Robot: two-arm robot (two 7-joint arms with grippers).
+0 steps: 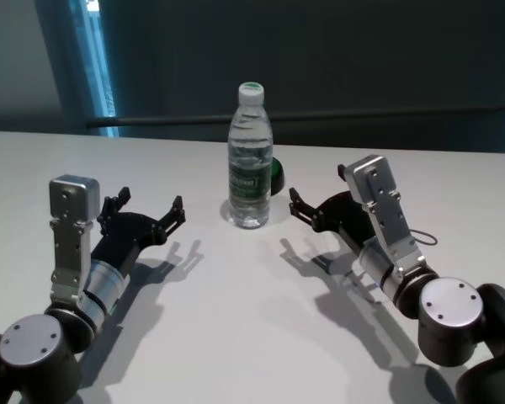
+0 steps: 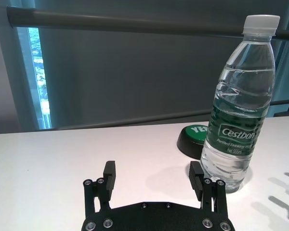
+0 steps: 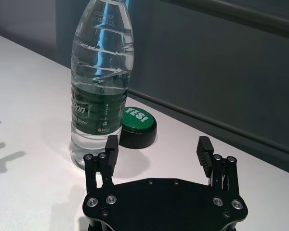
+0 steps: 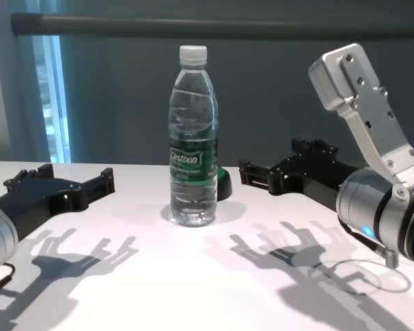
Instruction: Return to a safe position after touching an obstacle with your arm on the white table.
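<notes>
We see the upright bottle (image 1: 251, 160) between both spread claws, the right gripper (image 1: 301, 207) nearer it than the left gripper (image 1: 148, 207).

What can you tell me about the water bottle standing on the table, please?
The water bottle is tall, clear, ribbed plastic with a white screw cap and a green Cestbon label band, and looks nearly full. It stands upright on the white table, between the left gripper and the nearer right gripper, both open; neither touches it. A round green-topped black button reading "YES!" sits close behind it.
</notes>
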